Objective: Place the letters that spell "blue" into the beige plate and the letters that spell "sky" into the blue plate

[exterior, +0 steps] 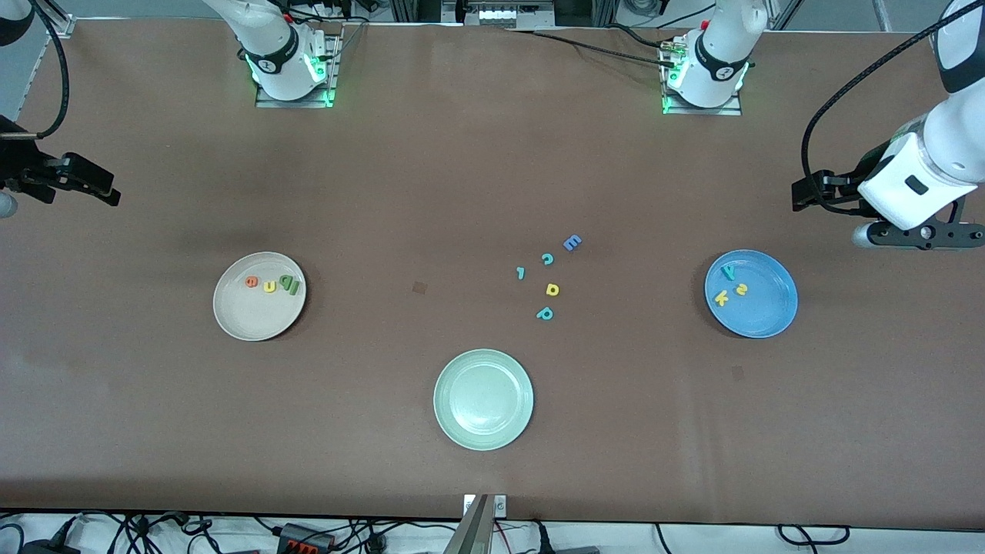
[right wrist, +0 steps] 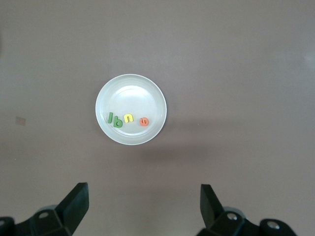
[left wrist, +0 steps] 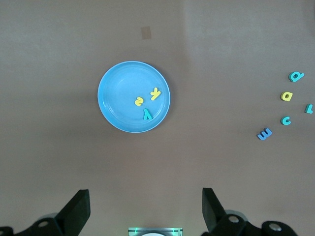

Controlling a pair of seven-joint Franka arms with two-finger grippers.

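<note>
Four letters lay in the beige plate (exterior: 235,323), three in the blue plate (exterior: 766,312); five loose letters (exterior: 548,277) between. Left gripper (left wrist: 145,209) and right gripper (right wrist: 142,209) hung released above.

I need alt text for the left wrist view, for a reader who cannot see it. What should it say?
A blue plate on a brown table holds a yellow s, yellow k and teal y. Five loose letters lie on the table off to one side. The open left gripper hangs over the table.
</note>
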